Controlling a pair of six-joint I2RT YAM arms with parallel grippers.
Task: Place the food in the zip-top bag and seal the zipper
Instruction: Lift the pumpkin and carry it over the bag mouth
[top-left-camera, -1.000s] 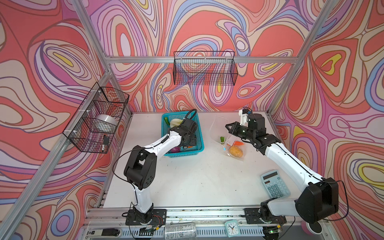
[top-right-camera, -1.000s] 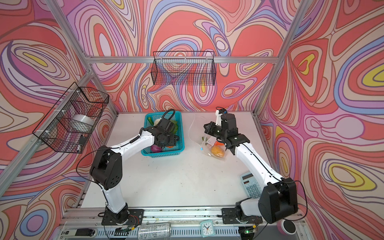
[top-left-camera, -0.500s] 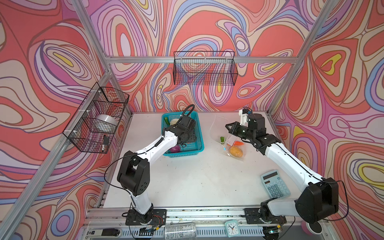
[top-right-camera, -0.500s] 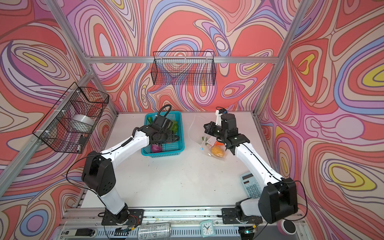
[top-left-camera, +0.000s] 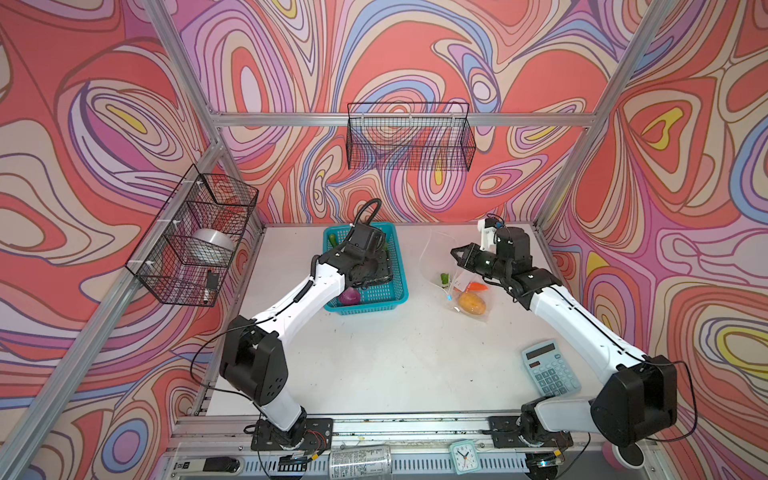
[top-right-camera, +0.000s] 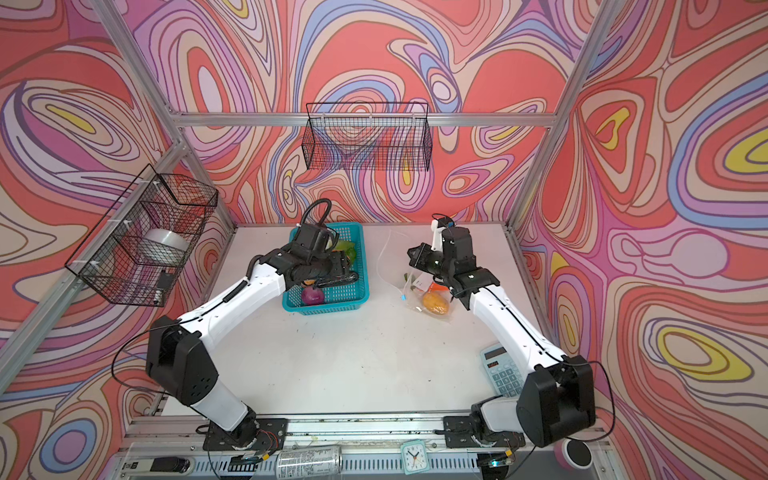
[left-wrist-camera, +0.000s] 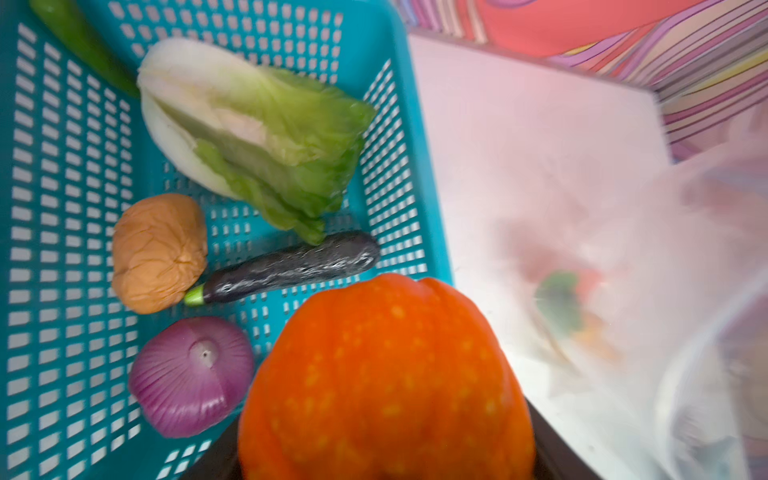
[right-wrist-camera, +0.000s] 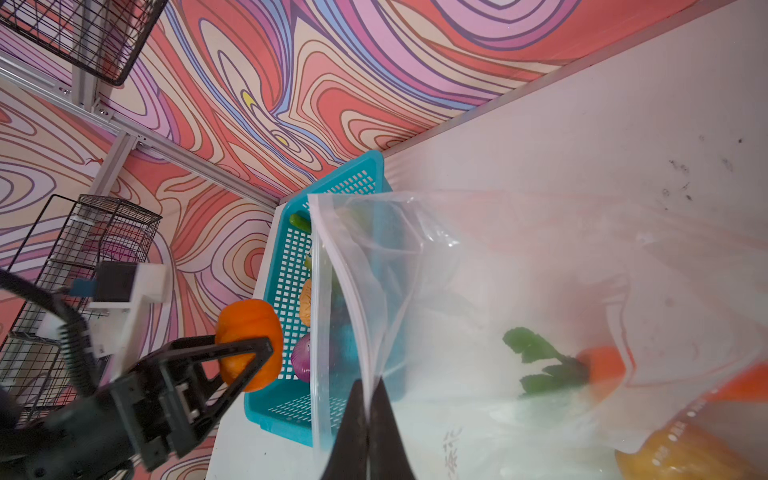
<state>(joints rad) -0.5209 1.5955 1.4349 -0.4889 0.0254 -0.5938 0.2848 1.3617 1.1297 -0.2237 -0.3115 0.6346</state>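
Observation:
My left gripper (top-right-camera: 336, 274) hangs over the teal basket (top-left-camera: 395, 291), shut on the orange pumpkin (left-wrist-camera: 386, 382); the right wrist view shows the fingers (right-wrist-camera: 245, 353) clamped round the pumpkin (right-wrist-camera: 249, 332). Below in the basket lie the cabbage (left-wrist-camera: 257, 137), a tan potato (left-wrist-camera: 160, 251), the eggplant (left-wrist-camera: 291, 270) and the purple onion (left-wrist-camera: 191, 376). My right gripper (right-wrist-camera: 368, 395) is shut on the mouth edge of the zip-top bag (right-wrist-camera: 540, 270), holding it raised and open. Inside the bag (top-left-camera: 457, 291) lie a carrot (top-left-camera: 477, 286), a yellow-orange potato (top-left-camera: 471, 302) and a green piece (top-left-camera: 444, 277). The blue slider tab (top-left-camera: 449, 297) hangs at its edge.
A long green pepper (left-wrist-camera: 79, 41) lies at the basket's far end. A blue calculator (top-left-camera: 550, 368) sits near the front right beside my right arm. Wire baskets hang on the back wall (top-left-camera: 409, 141) and the left wall (top-left-camera: 195, 237). A clock (top-left-camera: 462, 451) and a can (top-left-camera: 360, 457) lie on the front rail.
My left arm's elbow has swung left and its gripper has risen with the pumpkin. The right arm and bag have stayed put.

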